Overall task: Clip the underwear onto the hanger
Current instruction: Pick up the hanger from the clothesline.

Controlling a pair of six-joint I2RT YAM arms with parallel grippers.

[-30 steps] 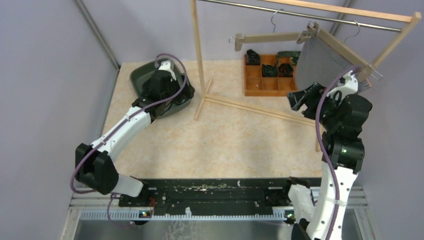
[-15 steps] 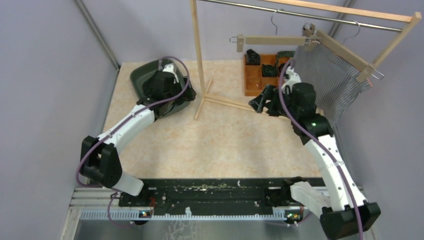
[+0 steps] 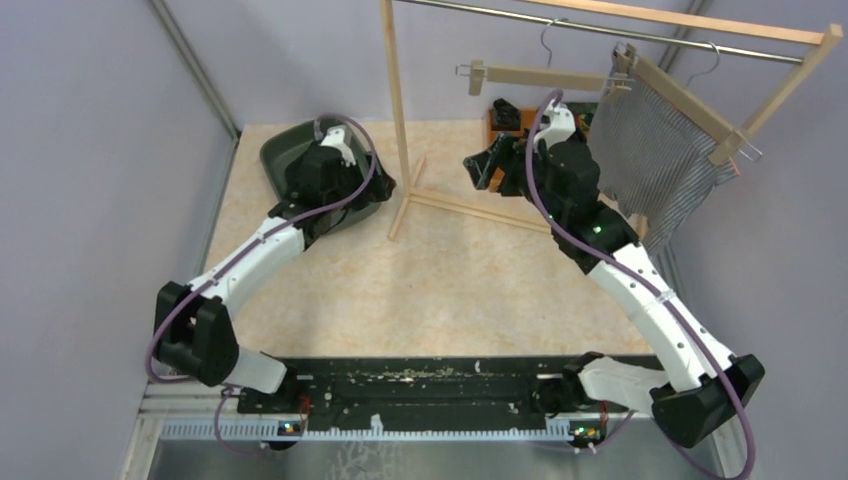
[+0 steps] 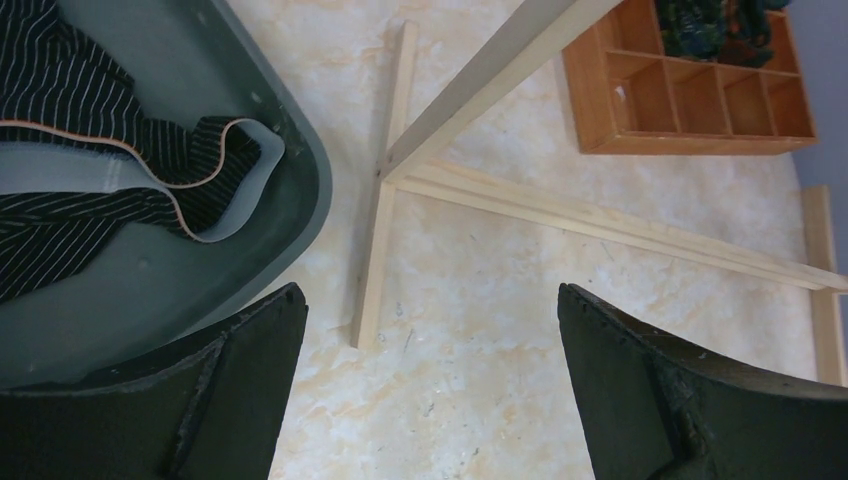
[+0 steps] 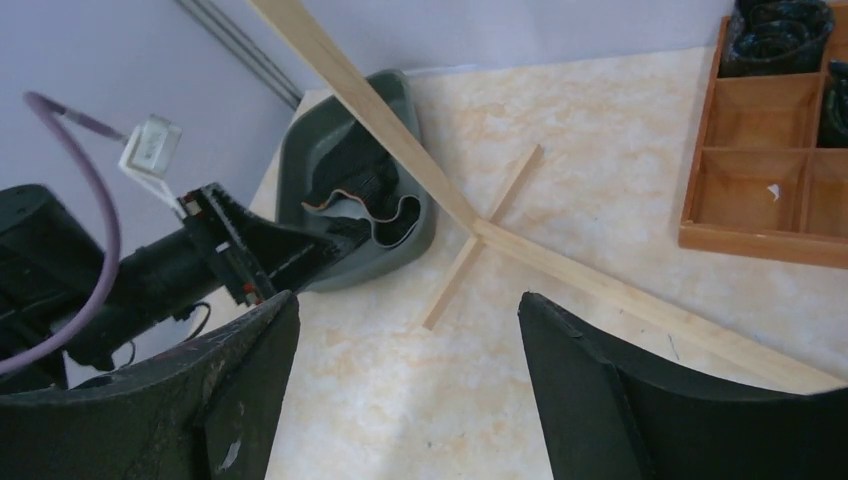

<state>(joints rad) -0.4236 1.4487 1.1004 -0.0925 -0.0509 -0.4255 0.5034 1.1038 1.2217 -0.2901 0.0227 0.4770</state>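
The surface (image 3: 450, 290) is pale and spotty like stone. It lies far under both sets of jaws.

The wooden rack (image 3: 397, 100) stands on it. One leg of the rack goes up between the left jaws and the right jaws. Its flat foot shows down in the gap of each set of jaws.

The left arm (image 3: 250, 260) reaches out to the bin. The left jaws are open as wide as they go and hold nothing. The right arm (image 3: 640, 290) reaches out, short of the tray. The right jaws are wide open too and hold nothing. They point at the rack leg.

The green bin (image 4: 300, 190) sits under the left jaws, by their left finger. The black underwear (image 4: 80, 100) with thin stripes lies in the bin, out past that left finger. Nothing touches it.

The grey underwear (image 3: 650, 150) hangs behind the right jaws. It is clipped to a hanger (image 3: 680, 95) on the rack's bar.

The tray (image 4: 690, 100) is far ahead of the left jaws, on their right side. The right jaws are well clear of it. Dark rolled cloths (image 4: 715, 25) sit in its far boxes.

A bare hanger (image 3: 530, 75) hangs above the right jaws.
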